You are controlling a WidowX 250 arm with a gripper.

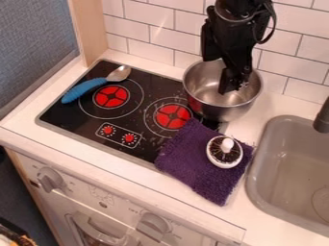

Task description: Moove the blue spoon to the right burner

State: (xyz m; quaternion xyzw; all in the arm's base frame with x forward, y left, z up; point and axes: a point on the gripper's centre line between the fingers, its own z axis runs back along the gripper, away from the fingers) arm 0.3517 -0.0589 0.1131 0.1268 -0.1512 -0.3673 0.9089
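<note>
My gripper [233,85] hangs over the metal pot at the back right, its lower end at the pot's opening; whether it is open or shut cannot be made out. The blue spoon [85,90] lies at the left of the black stove [90,124], its blue handle toward the left edge and its metal bowl toward the back, across the upper left part of the left burner [111,96]. The right burner [173,116] has no spoon on it and lies left of and in front of the pot.
A metal pot [208,98] stands at the stove's back right corner. A purple cloth [197,165] overlaps the stove's front right, with a white-rimmed round lid [225,152] on it. The grey sink [257,185] is at the right. Tiled wall [151,34] behind.
</note>
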